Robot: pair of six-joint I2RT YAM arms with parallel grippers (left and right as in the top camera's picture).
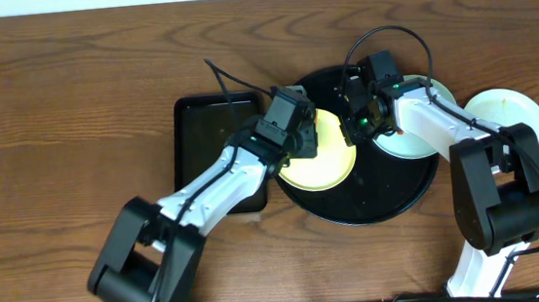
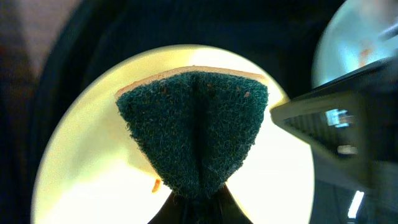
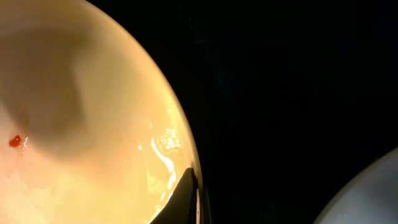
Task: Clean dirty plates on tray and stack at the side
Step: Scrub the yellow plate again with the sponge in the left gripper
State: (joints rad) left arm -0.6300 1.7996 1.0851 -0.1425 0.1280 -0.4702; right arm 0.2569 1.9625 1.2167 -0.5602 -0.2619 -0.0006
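Observation:
The pale yellow plate [image 1: 325, 166] lies on the left half of the round black tray [image 1: 372, 199]. My left gripper [image 1: 298, 137] is shut on a green sponge [image 2: 196, 130] with a yellow back, held above the plate [image 2: 81, 168]. A small orange speck [image 2: 155, 184] lies beside the sponge. My right gripper [image 1: 358, 129] is shut on the yellow plate's rim [image 3: 193, 186]. The plate [image 3: 81, 112] shows a red spot [image 3: 15, 141]. A pale blue-white plate [image 1: 408, 146] lies on the tray under my right arm. Another pale plate [image 1: 511, 115] sits on the table, right of the tray.
A smaller rectangular black tray [image 1: 212, 141] stands left of the round tray, under my left arm. A black cable [image 1: 229, 76] runs across the wood behind it. The two grippers are close together over the yellow plate.

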